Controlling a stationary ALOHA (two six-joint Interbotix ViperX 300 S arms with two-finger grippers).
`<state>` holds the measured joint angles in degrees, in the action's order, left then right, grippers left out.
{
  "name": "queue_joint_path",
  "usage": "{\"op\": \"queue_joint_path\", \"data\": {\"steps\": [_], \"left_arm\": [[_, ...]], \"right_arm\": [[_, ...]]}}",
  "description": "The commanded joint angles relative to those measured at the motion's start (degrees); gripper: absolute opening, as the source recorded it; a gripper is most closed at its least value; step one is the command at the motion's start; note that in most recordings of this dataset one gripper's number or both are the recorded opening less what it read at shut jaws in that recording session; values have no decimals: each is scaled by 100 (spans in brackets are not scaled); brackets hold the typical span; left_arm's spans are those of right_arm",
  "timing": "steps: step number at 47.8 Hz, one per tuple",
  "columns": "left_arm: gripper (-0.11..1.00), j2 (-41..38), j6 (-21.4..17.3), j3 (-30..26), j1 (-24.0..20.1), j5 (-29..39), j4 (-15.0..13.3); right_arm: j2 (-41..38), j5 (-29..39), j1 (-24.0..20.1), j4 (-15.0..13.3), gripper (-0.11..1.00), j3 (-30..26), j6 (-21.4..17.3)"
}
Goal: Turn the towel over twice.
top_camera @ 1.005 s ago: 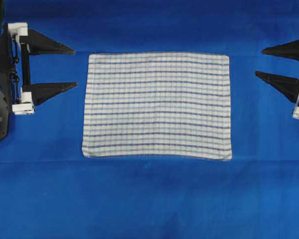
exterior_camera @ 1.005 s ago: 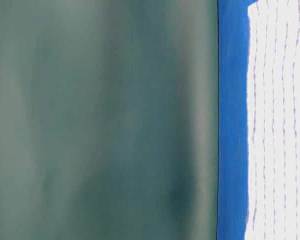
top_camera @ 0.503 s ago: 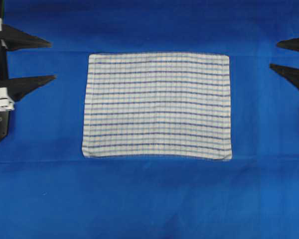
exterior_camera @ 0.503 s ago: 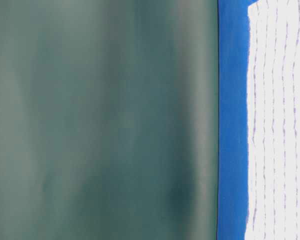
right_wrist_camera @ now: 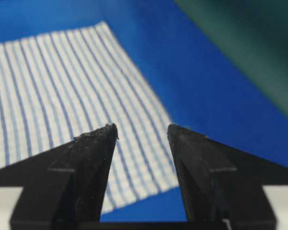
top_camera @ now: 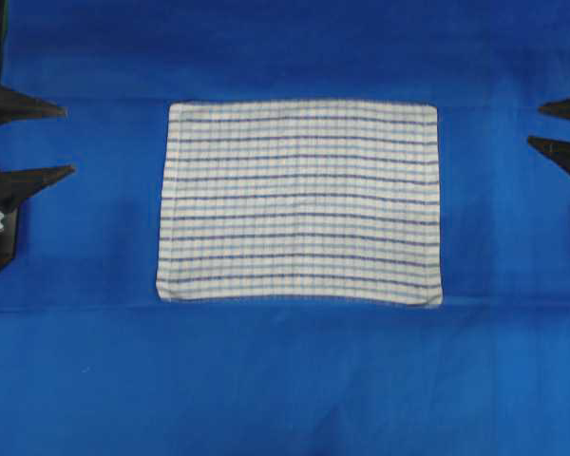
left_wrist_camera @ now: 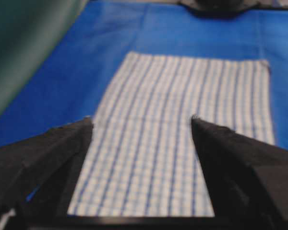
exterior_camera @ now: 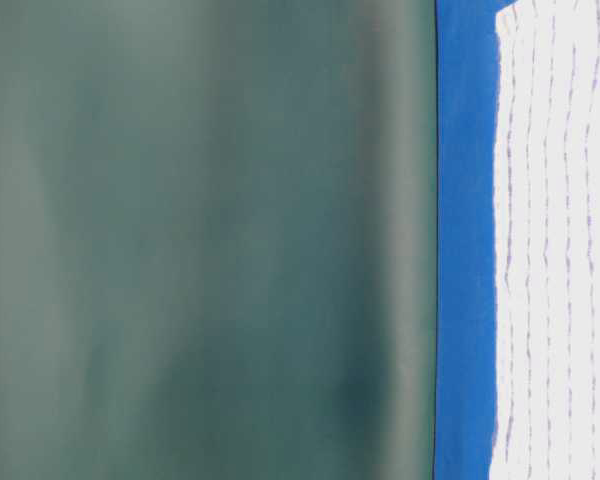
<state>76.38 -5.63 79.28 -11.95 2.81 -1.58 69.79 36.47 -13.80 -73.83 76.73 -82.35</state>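
Towel (top_camera: 299, 202) lies flat, seemingly untouched; left tool (top_camera: 62, 141) and right tool (top_camera: 534, 125), edge-cropped, gape.

A rectangular white woven towel (top_camera: 299, 202), crossed by a grid of thin dark-blue and light-blue stripes, lies spread flat and unfolded on the bright-blue table covering (top_camera: 285, 380). Its hemmed edges run roughly parallel to the covering's edges, its long sides crosswise in the overhead view. It sits nearer the far edge, well clear of both side edges.
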Motion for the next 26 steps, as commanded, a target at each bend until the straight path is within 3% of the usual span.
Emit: {"op": "queue_joint_path", "data": {"steps": [1, 26], "left_arm": [[78, -26, 18, 9, -18, -18, 0], [78, -35, 18, 26, -18, -35, -9]], "right_arm": [[9, 0, 9, -70, 54, 18, -141], [-18, 0, 18, -97, 54, 35, -202]]}}
